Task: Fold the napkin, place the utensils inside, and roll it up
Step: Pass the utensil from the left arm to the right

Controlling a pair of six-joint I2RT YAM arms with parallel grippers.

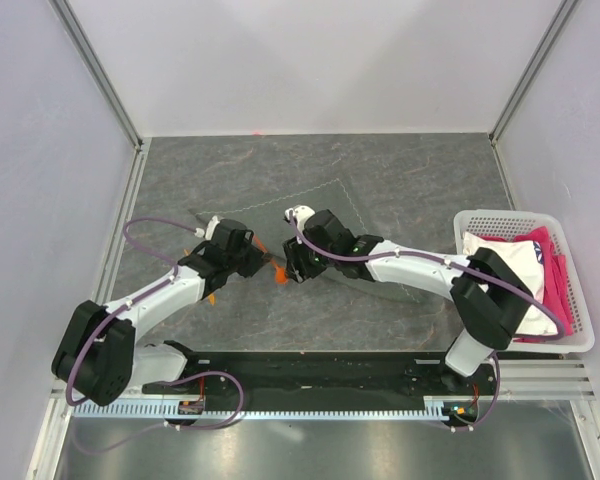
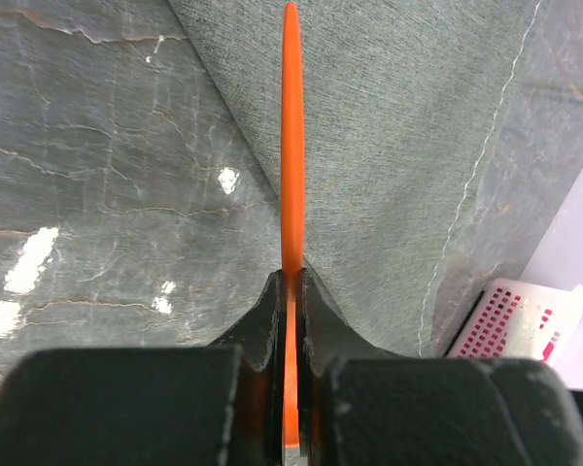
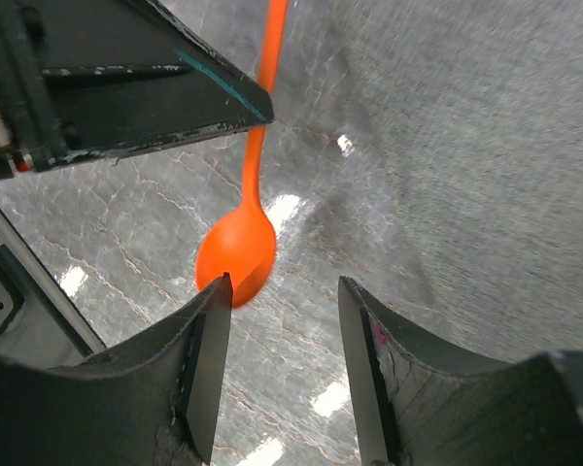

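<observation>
My left gripper (image 2: 291,280) is shut on the handle of an orange spoon (image 2: 291,116), seen edge-on and pointing away over the napkin's edge. The spoon's bowl (image 3: 235,254) hangs just in front of my right gripper's left fingertip (image 3: 214,320). The right gripper (image 3: 284,283) is open, with the bowl's edge at the mouth of its jaws. In the top view the two grippers, left (image 1: 252,258) and right (image 1: 292,265), face each other over the spoon (image 1: 280,272). The dark grey napkin (image 1: 290,210) lies folded behind them. A second orange utensil (image 1: 210,297) peeks out from under the left arm.
A white basket (image 1: 525,215) holding white and pink fabrics (image 1: 545,265) stands at the right edge of the table, beside the right arm. White walls close off the table at the back and both sides.
</observation>
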